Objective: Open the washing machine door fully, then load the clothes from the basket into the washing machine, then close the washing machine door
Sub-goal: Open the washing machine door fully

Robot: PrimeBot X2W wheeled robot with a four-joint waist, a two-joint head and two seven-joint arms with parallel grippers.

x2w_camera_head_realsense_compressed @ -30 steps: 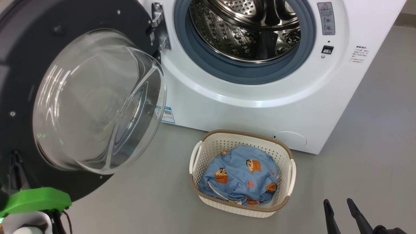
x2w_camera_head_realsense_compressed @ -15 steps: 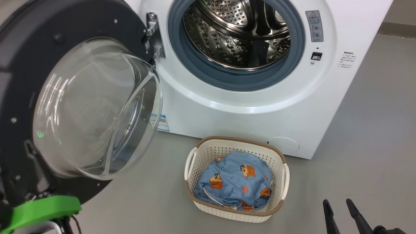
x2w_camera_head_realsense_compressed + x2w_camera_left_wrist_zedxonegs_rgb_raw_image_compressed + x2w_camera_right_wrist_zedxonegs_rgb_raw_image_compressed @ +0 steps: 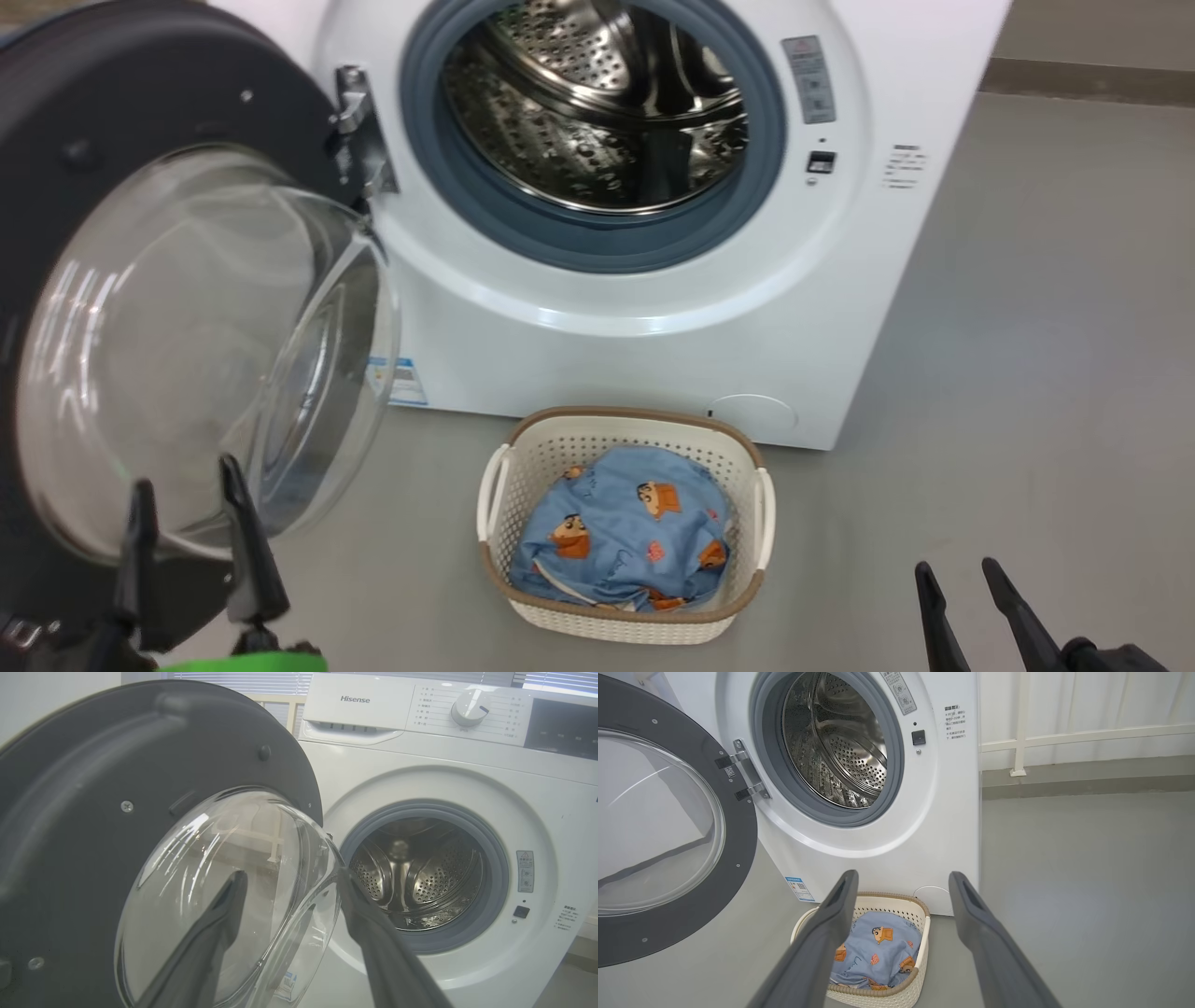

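Door hangs open at the left of the washer, glass bulge facing near. Basket sits on the floor just in front of the washer, with the clothes bunched inside it (blue cartoon print). Left gripper is near left by the door glass, fingers wide, holding nothing. Right gripper is near right, fingers wide, holding nothing, well apart from the basket.
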